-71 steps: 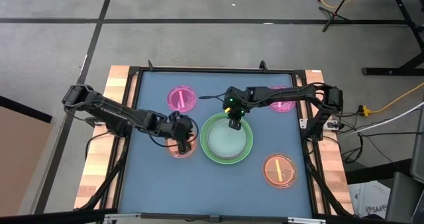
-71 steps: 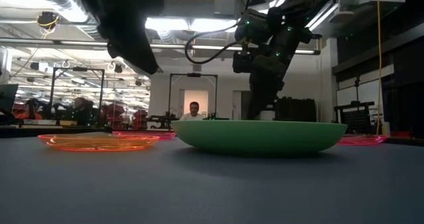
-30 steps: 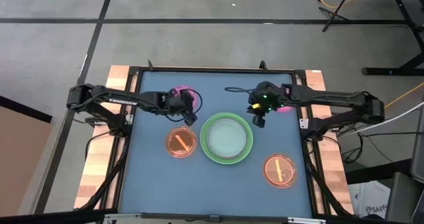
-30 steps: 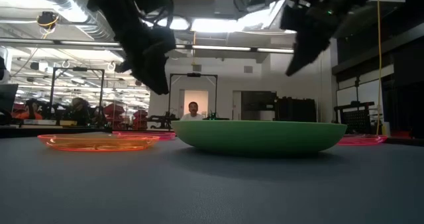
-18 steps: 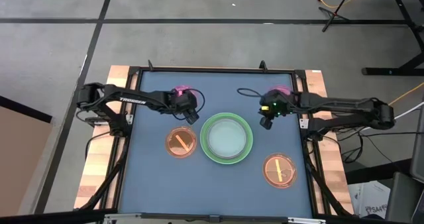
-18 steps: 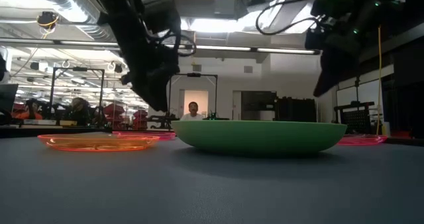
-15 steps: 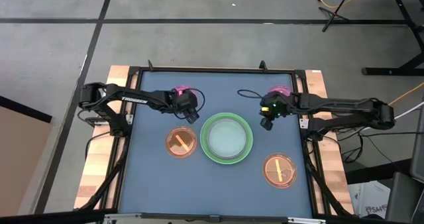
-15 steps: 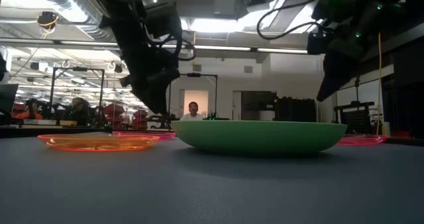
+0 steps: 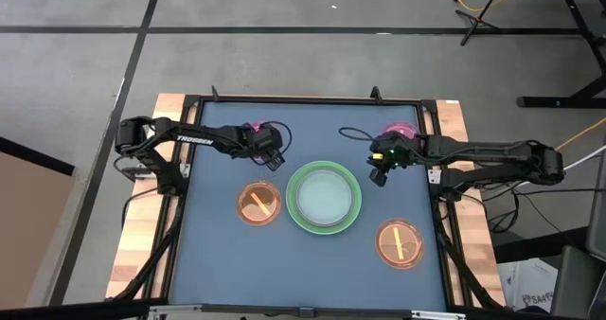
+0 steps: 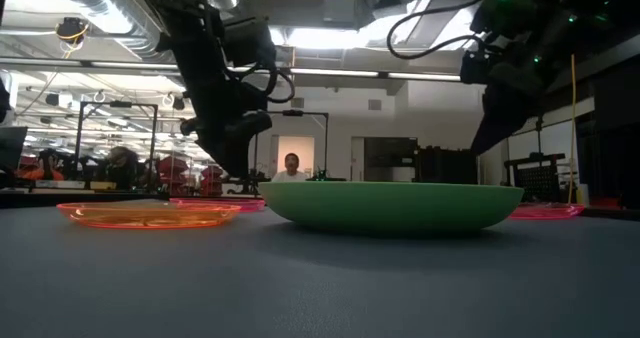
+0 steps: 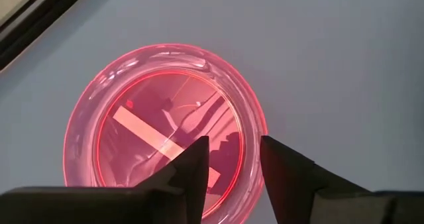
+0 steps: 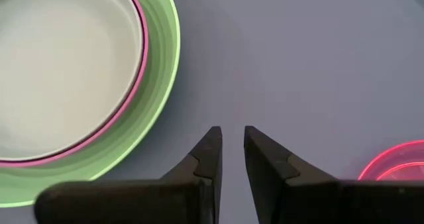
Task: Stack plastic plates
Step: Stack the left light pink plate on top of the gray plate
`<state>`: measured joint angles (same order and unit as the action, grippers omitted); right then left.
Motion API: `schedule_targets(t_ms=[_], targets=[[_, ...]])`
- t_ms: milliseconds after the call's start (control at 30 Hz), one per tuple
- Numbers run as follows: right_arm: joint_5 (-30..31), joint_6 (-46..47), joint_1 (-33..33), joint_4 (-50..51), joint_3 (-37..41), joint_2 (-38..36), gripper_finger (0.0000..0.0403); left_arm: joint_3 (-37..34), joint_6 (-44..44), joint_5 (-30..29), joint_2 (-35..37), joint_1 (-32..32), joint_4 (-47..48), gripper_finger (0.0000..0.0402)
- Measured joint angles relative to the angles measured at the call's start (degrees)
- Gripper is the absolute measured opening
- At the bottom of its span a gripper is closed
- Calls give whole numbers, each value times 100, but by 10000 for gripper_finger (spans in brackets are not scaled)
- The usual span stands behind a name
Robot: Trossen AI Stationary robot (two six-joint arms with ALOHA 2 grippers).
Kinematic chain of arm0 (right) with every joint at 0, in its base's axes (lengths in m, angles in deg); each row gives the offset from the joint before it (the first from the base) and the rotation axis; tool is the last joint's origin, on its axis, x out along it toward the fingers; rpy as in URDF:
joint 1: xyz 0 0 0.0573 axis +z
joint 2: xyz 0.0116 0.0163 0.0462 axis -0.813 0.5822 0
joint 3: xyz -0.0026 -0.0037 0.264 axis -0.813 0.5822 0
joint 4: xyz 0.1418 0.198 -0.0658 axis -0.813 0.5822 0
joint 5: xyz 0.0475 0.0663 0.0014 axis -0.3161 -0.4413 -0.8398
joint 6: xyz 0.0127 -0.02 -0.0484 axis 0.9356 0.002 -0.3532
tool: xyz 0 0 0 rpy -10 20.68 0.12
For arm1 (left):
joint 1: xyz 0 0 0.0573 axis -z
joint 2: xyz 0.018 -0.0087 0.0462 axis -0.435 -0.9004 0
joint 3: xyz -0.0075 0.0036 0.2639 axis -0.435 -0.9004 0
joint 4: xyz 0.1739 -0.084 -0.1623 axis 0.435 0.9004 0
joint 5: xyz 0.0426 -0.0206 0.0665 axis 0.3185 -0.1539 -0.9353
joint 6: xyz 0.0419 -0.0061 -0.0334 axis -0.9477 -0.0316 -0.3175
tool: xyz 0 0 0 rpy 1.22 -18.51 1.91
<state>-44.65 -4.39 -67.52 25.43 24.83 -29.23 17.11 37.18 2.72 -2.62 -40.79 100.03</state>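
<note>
Item: plate stack (image 9: 324, 198), table centre — green plate holding the magenta and pale plates.
Loose plates: 2 orange (image 9: 258, 204) (image 9: 400, 242) at 9 and 4 o'clock of the stack; 2 pink at 11 (image 11: 162, 131) and 1 o'clock (image 9: 401, 131).
Left gripper (image 11: 233, 159): over the 11 o'clock pink plate, fingers parted moderately, empty, not yet around its rim.
Right gripper (image 12: 231, 148): over bare mat between stack and 1 o'clock pink plate, fingers narrowly parted, empty.
Handling advice: lower 1 finger inside the rim, 1 outside, before closing; the shallow lip could slip.
Obscured: both pink plates were largely covered by the arms from above; whether the fingertips touched the rim was unclear.
</note>
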Motion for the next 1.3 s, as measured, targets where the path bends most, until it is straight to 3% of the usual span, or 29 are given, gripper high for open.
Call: schedule_targets(t_ms=[433, 800, 1300], targets=[[-1, 0, 0, 7, 2, 2, 56, 0, 8, 59, -5, 214, -303, 125], [-19, 0, 0, -21, 7, 4, 56, 0, 7, 61, -696, 254, -598, 125], [-3, 0, 0, -48, 7, 4, 56, 0, 2, -451, -895, 254, -628, 125]])
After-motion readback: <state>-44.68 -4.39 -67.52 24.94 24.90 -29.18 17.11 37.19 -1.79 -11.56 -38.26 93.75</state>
